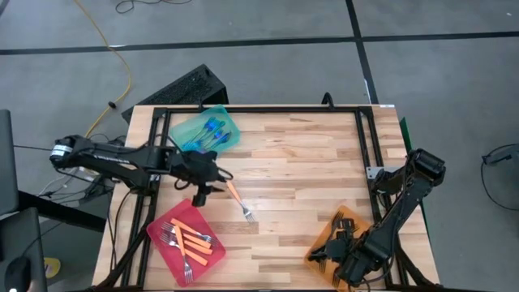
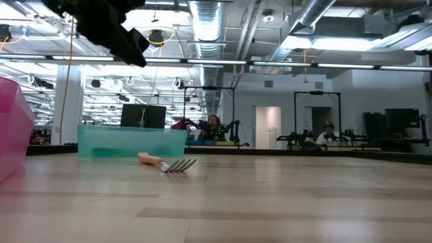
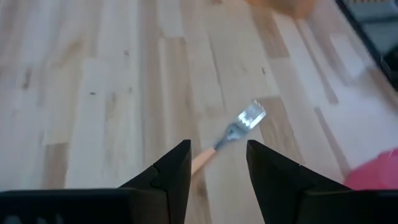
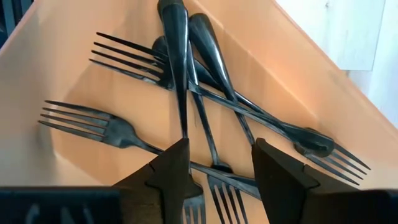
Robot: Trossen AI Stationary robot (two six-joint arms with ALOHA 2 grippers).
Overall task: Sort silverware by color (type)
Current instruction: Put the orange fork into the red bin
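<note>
Table [image 1: 308,162]: a pale wooden top with a black frame around it is carrying three plastic trays and one loose fork.
Loose fork [image 1: 240,202]: an orange-handled fork with metal tines is lying flat on bare wood near the table's centre, handle pointing toward 11 o'clock and tines toward 5 o'clock in the high view; it is lying apart from every tray.
Teal tray [image 1: 227,122]: sitting at 11 o'clock on the table and holding the blue-handled forks [image 1: 212,132].
Red tray [image 1: 162,235]: sitting at 7 o'clock and holding the orange-handled forks [image 1: 193,243] in a loose heap.
Orange tray [image 1: 320,247]: sitting at 5 o'clock and holding the black forks [image 4: 186,87], which are lying crossed over one another.
Left gripper [image 1: 212,180]: hanging above the handle end of the loose fork, just at its 10 o'clock side; its fingers [image 3: 171,177] are standing spread with the handle showing in the gap between them, and they are pinching nothing.
Right gripper [image 4: 217,180]: hanging over the orange tray, fingers spread apart above the black forks and gripping none of them.
Room: people are sitting at desks far behind the table in the low view.
</note>
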